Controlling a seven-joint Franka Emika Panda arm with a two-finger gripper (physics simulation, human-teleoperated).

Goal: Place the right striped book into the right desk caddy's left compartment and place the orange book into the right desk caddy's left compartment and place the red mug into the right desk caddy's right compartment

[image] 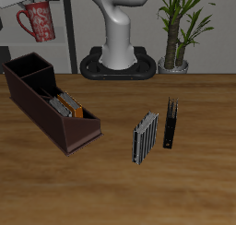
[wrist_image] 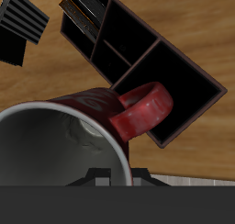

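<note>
— Mug (image: 37, 21) first: we've got it carried high over the caddy's (image: 46, 104) taller end, well above the table (image: 118, 187). Our gripper (image: 37, 0) is mostly cut off by the exterior view's edge.

— And the jaws?

— We can just see them. In the wrist view the mug (wrist_image: 78, 140) fills the foreground, white inside facing us and handle (wrist_image: 147, 108) pointing toward the caddy (wrist_image: 151, 67), so we judge the jaws are closed on its rim.

— What's done?

— Moving along the caddy, we see an orange book (image: 72, 106) and a striped book (image: 63, 109) already standing in the slanted-end section. The squarish section (image: 28, 67) at the tall end is empty.

— And further along?

— Another striped book (image: 145, 137) and a black book (image: 171, 124) stand on the table, well apart from the caddy. We reckon only lowering the mug into that square section is left.
</note>
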